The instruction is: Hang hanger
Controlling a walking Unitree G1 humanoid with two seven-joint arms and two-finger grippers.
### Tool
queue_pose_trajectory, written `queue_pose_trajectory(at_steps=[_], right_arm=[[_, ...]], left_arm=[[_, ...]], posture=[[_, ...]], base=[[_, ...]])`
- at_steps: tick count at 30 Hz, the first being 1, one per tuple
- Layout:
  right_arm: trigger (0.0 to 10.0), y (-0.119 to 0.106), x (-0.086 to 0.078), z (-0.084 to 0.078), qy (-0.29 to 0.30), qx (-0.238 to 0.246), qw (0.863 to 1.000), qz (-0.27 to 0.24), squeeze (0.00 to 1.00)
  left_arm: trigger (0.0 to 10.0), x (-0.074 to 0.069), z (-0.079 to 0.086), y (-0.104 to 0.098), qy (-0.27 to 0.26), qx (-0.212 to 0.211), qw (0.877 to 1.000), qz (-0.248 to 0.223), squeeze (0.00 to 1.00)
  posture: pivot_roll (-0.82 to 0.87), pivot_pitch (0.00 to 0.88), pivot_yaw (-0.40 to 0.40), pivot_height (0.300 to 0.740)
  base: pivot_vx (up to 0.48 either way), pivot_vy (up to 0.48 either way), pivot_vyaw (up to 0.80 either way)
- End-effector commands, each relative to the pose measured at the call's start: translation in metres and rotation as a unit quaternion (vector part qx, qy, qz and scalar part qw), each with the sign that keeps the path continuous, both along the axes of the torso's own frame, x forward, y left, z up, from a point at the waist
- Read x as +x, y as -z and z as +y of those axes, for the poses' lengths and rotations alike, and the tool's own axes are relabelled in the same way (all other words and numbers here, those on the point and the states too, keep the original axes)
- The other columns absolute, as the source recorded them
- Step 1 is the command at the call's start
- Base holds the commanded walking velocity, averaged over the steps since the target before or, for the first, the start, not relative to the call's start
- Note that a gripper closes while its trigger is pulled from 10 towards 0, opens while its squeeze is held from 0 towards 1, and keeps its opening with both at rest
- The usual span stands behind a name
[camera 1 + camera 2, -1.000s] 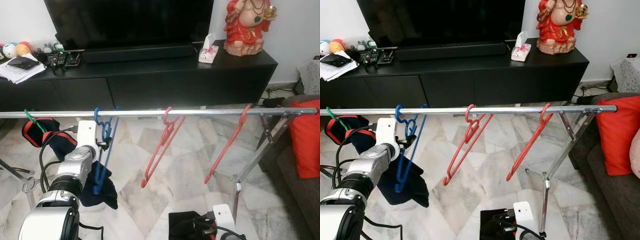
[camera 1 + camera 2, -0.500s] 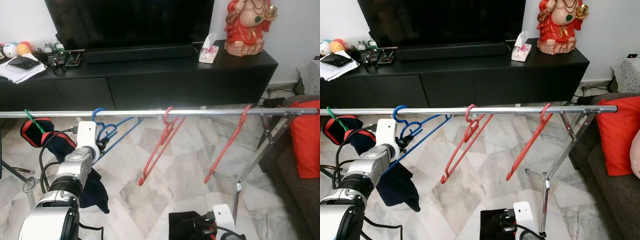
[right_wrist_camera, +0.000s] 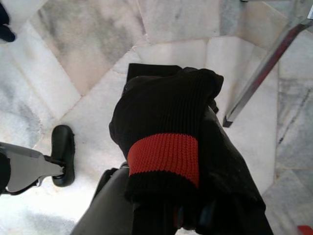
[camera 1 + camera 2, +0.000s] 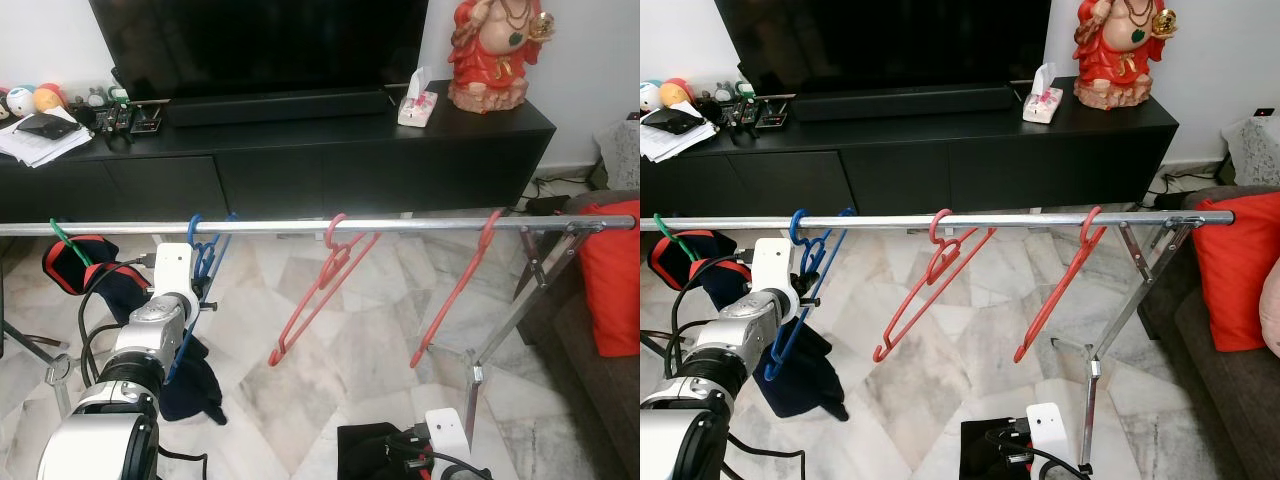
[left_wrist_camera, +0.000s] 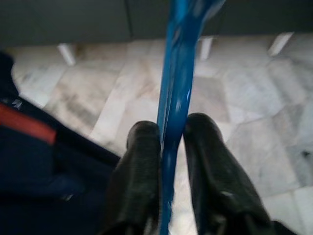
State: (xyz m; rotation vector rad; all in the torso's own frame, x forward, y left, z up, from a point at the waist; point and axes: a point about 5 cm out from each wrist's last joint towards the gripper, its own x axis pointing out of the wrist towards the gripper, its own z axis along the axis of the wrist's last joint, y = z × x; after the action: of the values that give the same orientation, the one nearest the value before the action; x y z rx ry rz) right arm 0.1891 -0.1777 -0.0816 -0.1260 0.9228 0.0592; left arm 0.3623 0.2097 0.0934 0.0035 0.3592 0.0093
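A blue hanger (image 4: 203,262) has its hook over the silver rail (image 4: 400,224), left of middle. My left gripper (image 4: 198,292) is raised just below the rail and shut on the hanger's blue bar (image 5: 173,112), which runs between the two black fingers (image 5: 142,161). A dark navy garment (image 4: 195,385) dangles from a green hanger. My right gripper (image 3: 190,215) stays low near the floor, shut on a black cloth with a red band (image 3: 164,156) that drapes over it and hides most of it.
Two red hangers (image 4: 320,290) (image 4: 460,285) and a green hook (image 4: 65,238) share the rail. Slanted rack legs (image 4: 505,325) stand at the right, beside a sofa with a red cushion (image 4: 612,280). A black TV console (image 4: 300,150) runs behind.
The blue hanger, swung out to the right half a second ago, has dropped back to hang steeply. The middle red hanger sways slightly. My right arm is still.
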Motion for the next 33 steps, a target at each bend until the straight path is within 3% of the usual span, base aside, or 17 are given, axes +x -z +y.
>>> queue_pose_trajectory(at_steps=[1,20,32,33], right_arm=[[10.0,-0.001,0.003,0.003,-0.006,0.001,1.000,-0.005,0.00],[10.0,-0.001,0.003,0.001,-0.008,-0.002,1.000,-0.004,0.00],[10.0,0.001,-0.003,-0.006,-0.001,-0.009,1.000,0.000,0.00],[10.0,0.000,-0.002,-0.006,-0.001,-0.009,1.000,0.000,0.00]], left_arm=[[0.0,0.000,0.001,0.000,-0.002,-0.008,1.000,-0.004,0.00],[0.0,-0.007,0.001,0.012,-0.007,-0.011,1.000,0.004,0.00],[0.0,-0.005,0.003,-0.006,-0.004,0.009,0.997,-0.078,0.00],[0.7,-0.006,0.004,-0.008,-0.006,0.010,0.996,-0.086,0.00]], posture=[[-0.15,0.000,0.034,0.740],[-0.15,0.000,0.023,0.740],[-0.14,0.000,0.019,0.740],[-0.14,0.000,0.019,0.740]], base=[[0.000,0.000,0.00],[0.000,0.000,0.00],[0.000,0.000,0.00],[0.000,0.000,0.00]])
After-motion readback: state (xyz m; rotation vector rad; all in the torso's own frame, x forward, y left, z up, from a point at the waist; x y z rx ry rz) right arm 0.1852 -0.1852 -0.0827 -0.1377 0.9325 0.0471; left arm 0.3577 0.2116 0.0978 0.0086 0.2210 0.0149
